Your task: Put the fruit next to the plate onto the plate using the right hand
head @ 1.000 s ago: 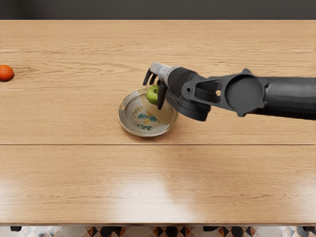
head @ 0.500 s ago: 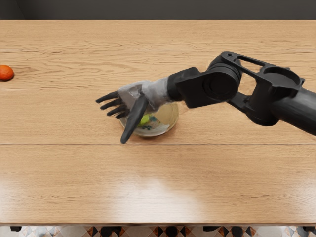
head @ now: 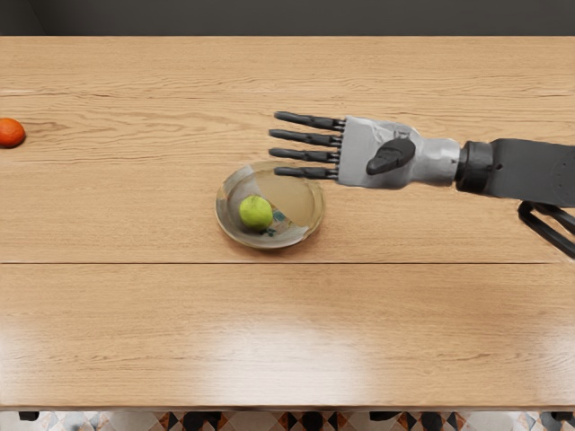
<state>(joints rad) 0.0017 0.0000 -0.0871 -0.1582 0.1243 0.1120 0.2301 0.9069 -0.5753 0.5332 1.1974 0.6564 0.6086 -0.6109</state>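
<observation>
Fruit (head: 256, 213) lies on the plate (head: 221, 214), centre frame. Right hand (head: 373, 153) hovers over its upper-right rim, fingers straight, holding nothing. Orange (head: 11, 133) sits far left on the bench (head: 287, 323).

A round, shallow, patterned ceramic plate (head: 296, 235) sits near the middle of the wooden tabletop (head: 287, 332). A small round green fruit (head: 256, 213) lies in the plate, left of its centre. The grey right hand (head: 373, 153) hangs just behind and right of the plate, with its outstretched fingers (head: 305, 137) pointing left over the far rim. A small round orange fruit (head: 10, 133) lies well apart at the tabletop's left edge.
</observation>
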